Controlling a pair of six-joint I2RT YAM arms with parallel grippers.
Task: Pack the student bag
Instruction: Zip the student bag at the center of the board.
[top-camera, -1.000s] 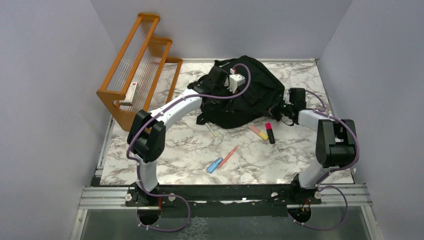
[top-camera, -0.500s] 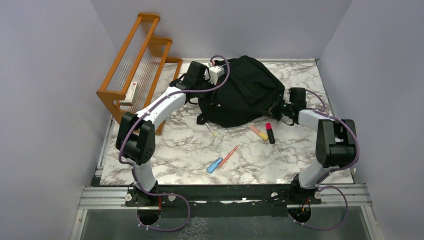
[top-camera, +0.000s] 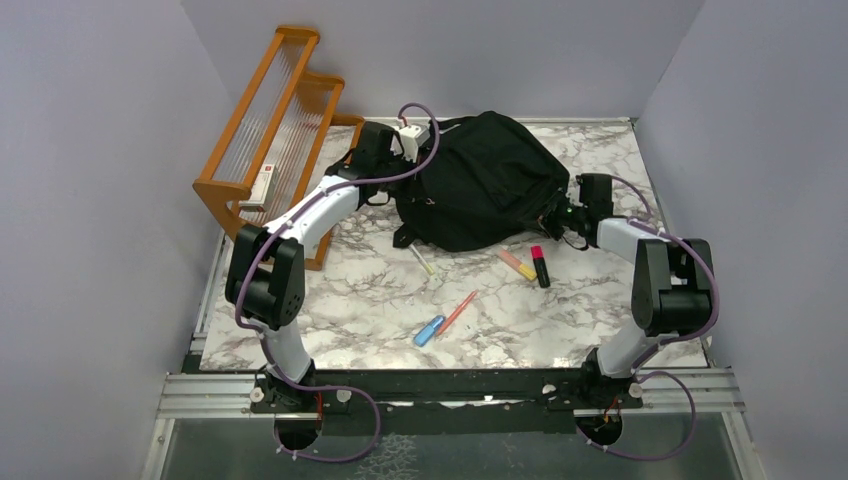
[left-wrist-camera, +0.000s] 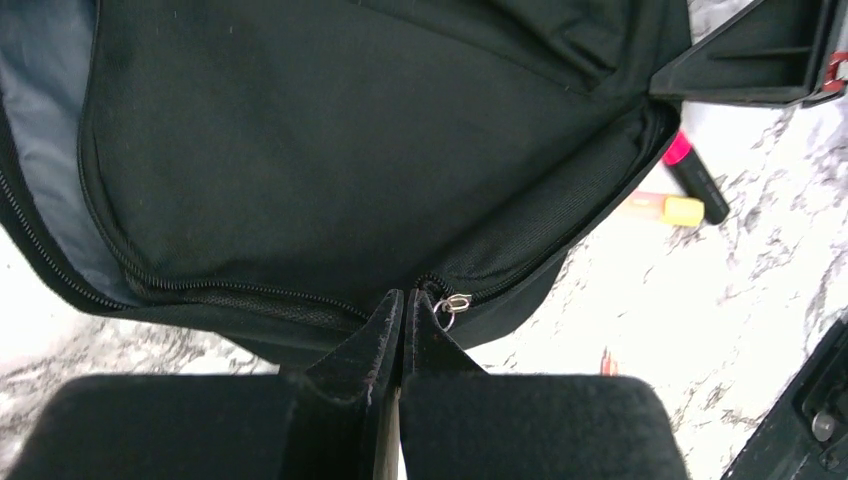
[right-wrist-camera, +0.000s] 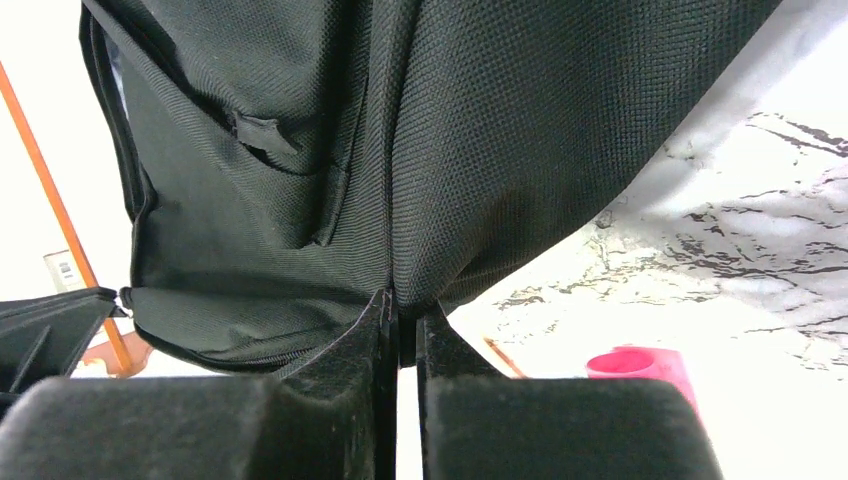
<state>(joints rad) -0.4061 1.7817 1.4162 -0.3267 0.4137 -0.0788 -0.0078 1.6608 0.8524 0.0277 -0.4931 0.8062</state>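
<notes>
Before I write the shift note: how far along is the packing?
Done: student bag partly unzipped, grey lining showing. In hand: left hand shut at the zip slider, right hand pinching the bag's fabric. Left: pink highlighter, blue marker and red pen lie unpacked.

bag (top-camera: 490, 185) | look: big soft black fabric backpack, grey lining showing along one edge | pose: lying slumped, not upright | place: far middle of table (top-camera: 380, 300) | zip: seems partly open, small metal pull (left-wrist-camera: 455, 303) on its track
</notes>
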